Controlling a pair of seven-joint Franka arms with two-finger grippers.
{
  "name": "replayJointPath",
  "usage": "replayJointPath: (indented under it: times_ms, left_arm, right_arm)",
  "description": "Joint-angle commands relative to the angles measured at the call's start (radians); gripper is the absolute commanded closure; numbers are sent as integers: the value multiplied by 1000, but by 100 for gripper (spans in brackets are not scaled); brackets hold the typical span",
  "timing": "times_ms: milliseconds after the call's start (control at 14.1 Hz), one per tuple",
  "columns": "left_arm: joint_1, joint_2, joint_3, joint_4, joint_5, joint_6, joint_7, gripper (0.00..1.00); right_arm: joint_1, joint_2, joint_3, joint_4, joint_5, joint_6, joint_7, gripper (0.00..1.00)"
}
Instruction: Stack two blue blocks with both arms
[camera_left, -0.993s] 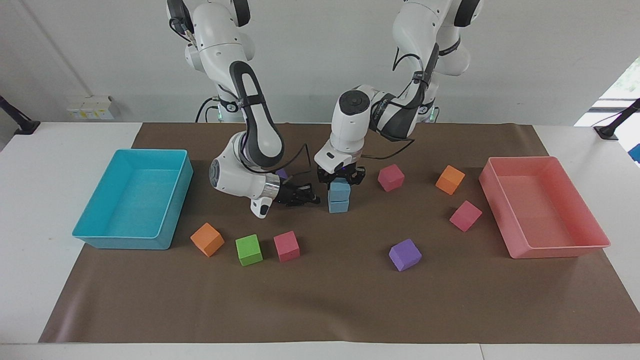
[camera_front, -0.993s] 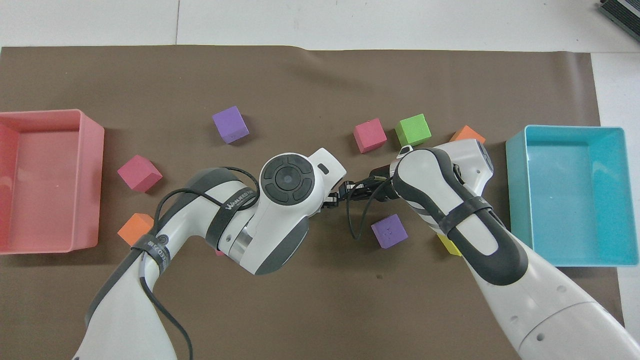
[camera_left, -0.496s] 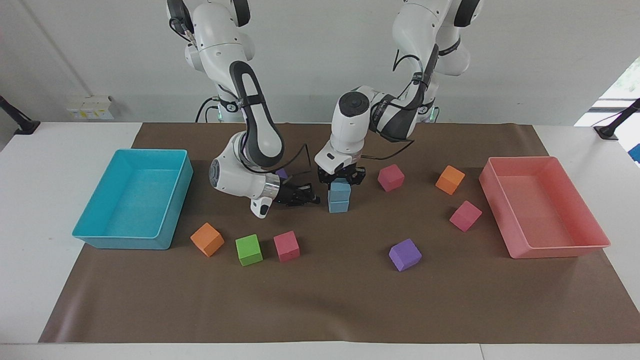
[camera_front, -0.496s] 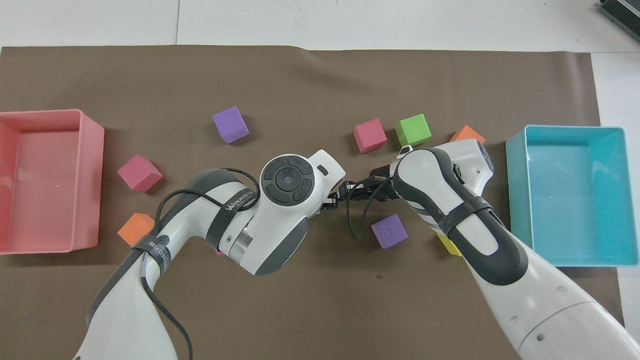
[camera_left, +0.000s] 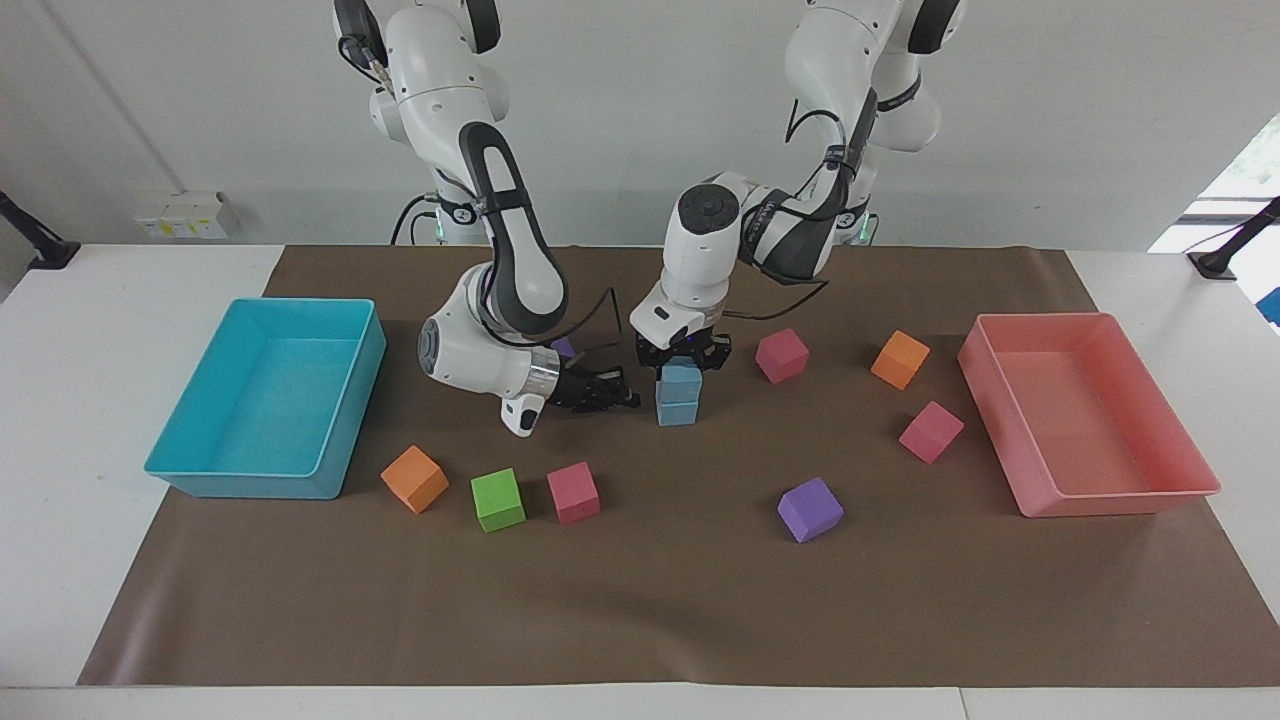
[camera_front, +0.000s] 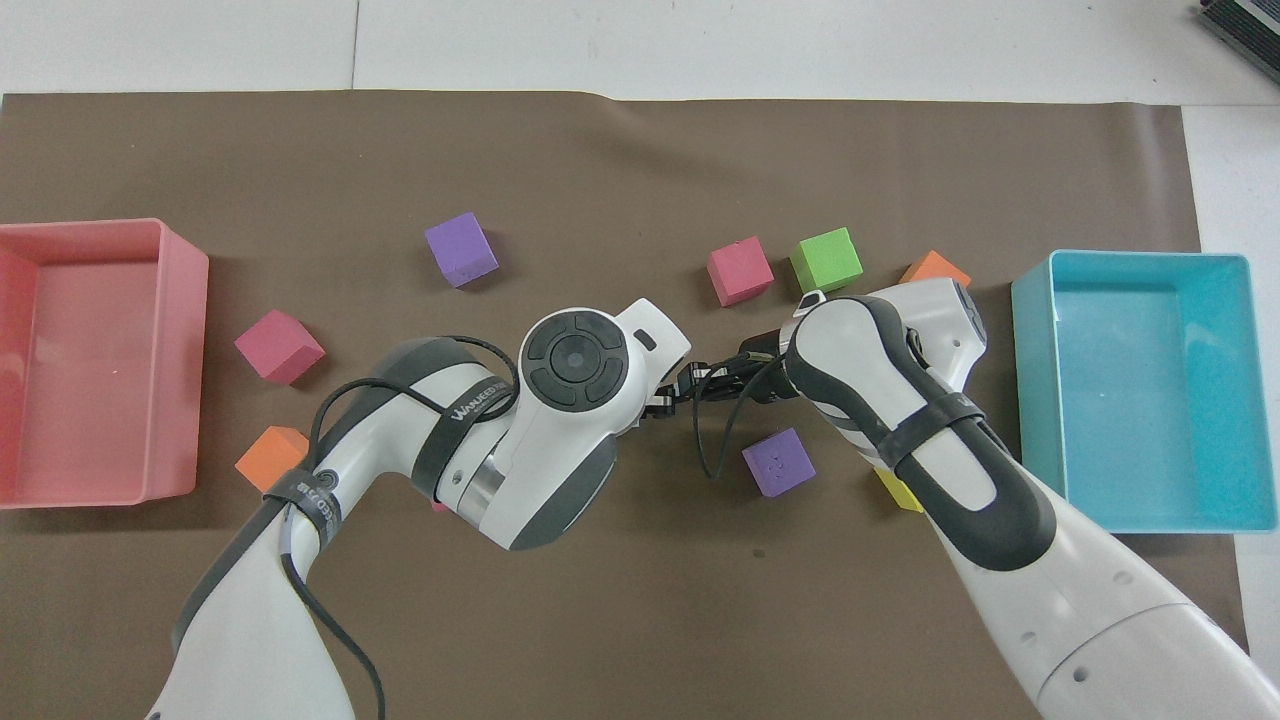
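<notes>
Centrally on the brown mat (camera_left: 650, 600) that covers the counter (camera_left: 120, 300), the two blue blocks (camera_left: 679, 395) stand stacked, one squarely on the other. The left hand (camera_left: 682, 362) comes straight down onto the stack and is clenched on the upper blue block (camera_left: 680, 381), its black fingers at either side of the cube; the lower blue block (camera_left: 678, 412) rests on the mat. From above the left arm's wrist hides the stack completely.

The right hand (camera_left: 610, 392) slants down low just beside the stack, toward the right arm's end of the counter, clenched with nothing in it; its tip seems to stop just short of the blocks, though that gap is hard to judge.

Farther from the robots than the stack lie an orange cube (camera_left: 414, 479), a green cube (camera_left: 498, 499), a pink cube (camera_left: 573, 492) and a purple cube (camera_left: 810, 509). A cyan tray (camera_left: 275, 400) sits at the right arm's end, a pink tray (camera_left: 1085, 415) at the left arm's.
</notes>
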Motion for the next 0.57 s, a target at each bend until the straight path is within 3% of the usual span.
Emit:
replayJointPath:
  times_ms: [0,496]
  left_arm:
    - [-20,-6,19,-14,-12,22,-9,89]
    - [-19,-6,19,-14,-12,27,-9,85]
  right_arm:
    - [-2,-7,4,-16,34,18,-24,100]
    - [-2,-7,4,-16,34,18,-24,100]
